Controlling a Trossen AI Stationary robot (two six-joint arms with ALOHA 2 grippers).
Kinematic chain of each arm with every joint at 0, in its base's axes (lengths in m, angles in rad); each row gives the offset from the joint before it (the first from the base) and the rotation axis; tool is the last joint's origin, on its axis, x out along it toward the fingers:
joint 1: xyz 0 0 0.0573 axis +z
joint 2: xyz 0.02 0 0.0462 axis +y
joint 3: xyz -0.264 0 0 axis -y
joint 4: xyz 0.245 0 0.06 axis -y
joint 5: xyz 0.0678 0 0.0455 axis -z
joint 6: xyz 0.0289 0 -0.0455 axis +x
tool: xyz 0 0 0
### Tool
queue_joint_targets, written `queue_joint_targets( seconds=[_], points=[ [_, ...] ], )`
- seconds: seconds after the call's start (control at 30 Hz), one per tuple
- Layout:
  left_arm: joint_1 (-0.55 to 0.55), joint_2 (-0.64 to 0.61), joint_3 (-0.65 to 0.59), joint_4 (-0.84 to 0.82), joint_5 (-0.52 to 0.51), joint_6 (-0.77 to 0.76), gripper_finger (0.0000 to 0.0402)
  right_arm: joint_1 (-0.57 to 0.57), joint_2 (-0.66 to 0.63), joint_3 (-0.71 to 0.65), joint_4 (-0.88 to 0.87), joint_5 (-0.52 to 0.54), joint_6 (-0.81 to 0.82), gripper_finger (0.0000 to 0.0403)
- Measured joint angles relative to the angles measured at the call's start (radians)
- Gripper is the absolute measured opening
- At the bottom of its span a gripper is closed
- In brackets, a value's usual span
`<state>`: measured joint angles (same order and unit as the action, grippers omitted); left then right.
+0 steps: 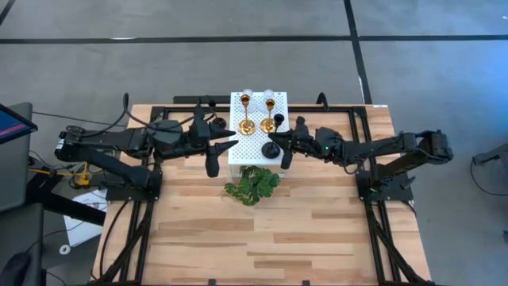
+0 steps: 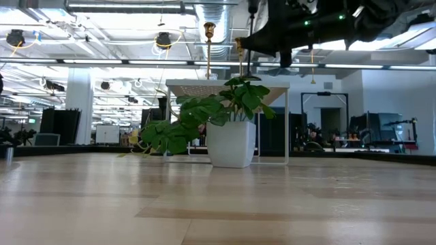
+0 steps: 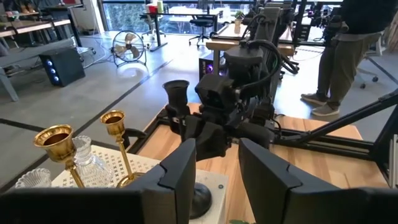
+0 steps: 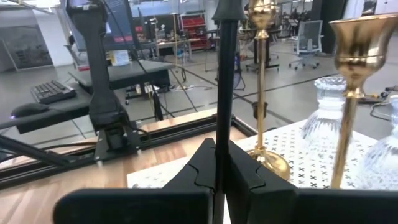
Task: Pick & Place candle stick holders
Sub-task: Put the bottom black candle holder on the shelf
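Two gold candle stick holders (image 1: 246, 119) (image 1: 268, 119) and two clear glass ones (image 1: 247, 94) (image 1: 268, 94) stand on a white perforated stand (image 1: 238, 151) at the table's far middle. My right gripper (image 1: 284, 144) reaches in from the right and is shut on a black holder (image 1: 276, 135) over the stand's near right part. That holder's cup top (image 3: 176, 93) shows in the left wrist view. My left gripper (image 1: 222, 152) hovers open at the stand's left side, with nothing between its fingers. My right gripper pinches the black holder's thin stem (image 4: 222, 118) between its two fingers, about midway up. The fingers come level from the table's right and lie across the stem. The holder stands near upright, and its round base (image 3: 202, 198) is low over the stand. Whether the base touches the stand, I cannot tell.
A green leafy sprig in a white pot (image 2: 231, 143) stands just in front of the stand, its leaves (image 1: 252, 184) spreading toward the near side. The wooden table (image 1: 262, 238) is bare nearer the front. A person (image 3: 348, 50) stands beyond the table's right side.
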<state>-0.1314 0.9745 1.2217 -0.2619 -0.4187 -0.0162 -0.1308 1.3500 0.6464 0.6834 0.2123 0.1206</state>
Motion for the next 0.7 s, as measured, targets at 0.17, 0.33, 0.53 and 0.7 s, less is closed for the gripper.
queue_joint_targets(
  seconds=[0.17,0.33,0.53,0.7],
  points=[
    [0.000,0.000,0.000,0.000,0.000,0.000,0.0121,-0.024,0.012,0.002,0.009,-0.002,-0.014,0.0000],
    [0.000,0.000,0.000,0.000,0.000,-0.019,0.0121,-0.036,0.012,0.002,0.004,-0.004,-0.023,0.0000],
    [0.000,0.000,0.000,0.000,0.000,-0.019,0.0121,-0.047,0.012,0.002,-0.003,-0.006,-0.025,0.0000],
    [0.000,0.000,0.000,0.000,0.000,-0.019,0.0121,-0.054,0.011,0.003,-0.010,-0.047,-0.026,0.0008]
  ],
)
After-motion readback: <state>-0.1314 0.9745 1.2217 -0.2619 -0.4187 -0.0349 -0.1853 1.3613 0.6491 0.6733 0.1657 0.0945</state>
